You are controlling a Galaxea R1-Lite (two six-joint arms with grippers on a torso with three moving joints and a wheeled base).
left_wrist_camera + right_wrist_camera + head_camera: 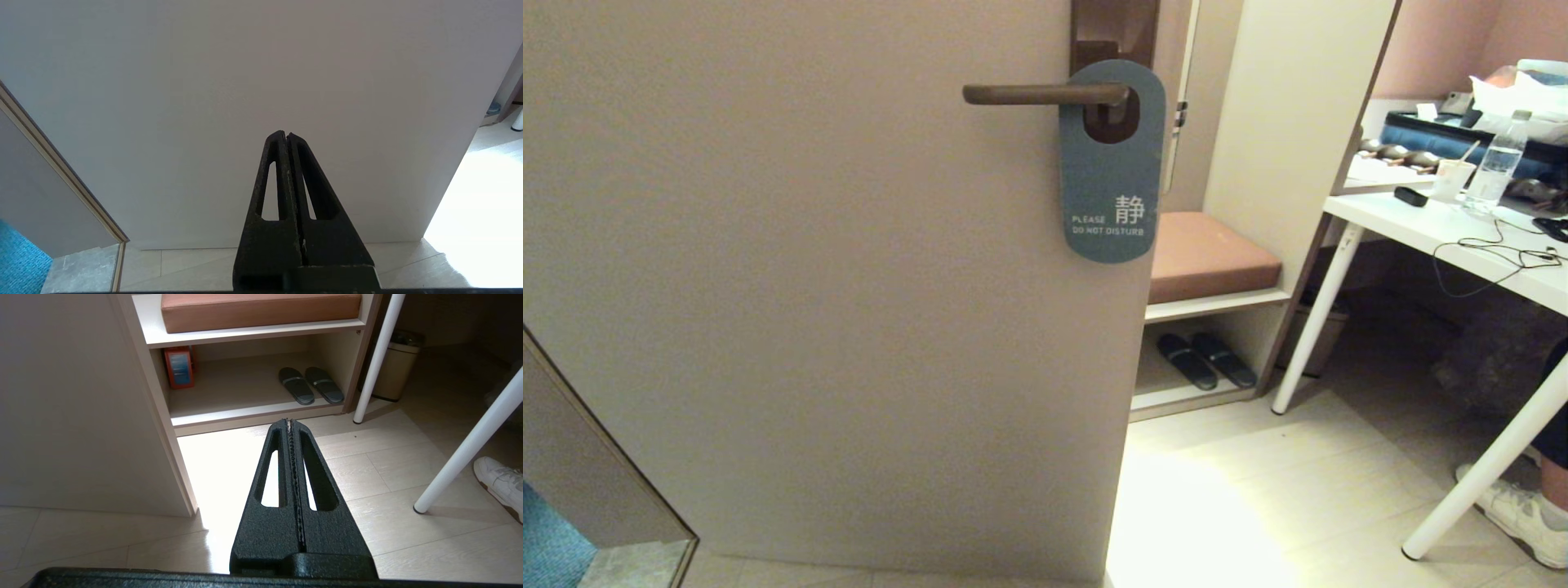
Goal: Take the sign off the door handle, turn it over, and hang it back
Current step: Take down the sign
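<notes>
The sign (pixel 1112 188) hung on the door handle (pixel 1045 94), its big round hole threaded over the dark-brown lever close to the tall brown backplate (pixel 1114 31), at the far upper right of the pale door (pixel 833 310). Its blue-grey face was turned outward, showing a white Chinese character and the words "PLEASE DO NOT DISTURB" near its rounded lower end, and the card hung upright, flat against the door's right edge. Neither arm appeared in the head view. The left end effector (pixel 284 134) was low down in front of the plain lower door panel, with its two black fingers pressed together and nothing between them. The right end effector (pixel 289 421) was likewise closed tight and empty, over the pale wood floor (pixel 388 465) just to the right of the door's edge. Beyond it stood an open shelf unit (pixel 249 332) with a brown cushion (pixel 1209 255) on top and a pair of dark slippers (pixel 310 384) below. To the right stood a white desk (pixel 1437 224) bearing a water bottle (pixel 1496 163) and a paper cup (pixel 1453 178), with a white sneaker (pixel 1523 514) beside its near leg.
</notes>
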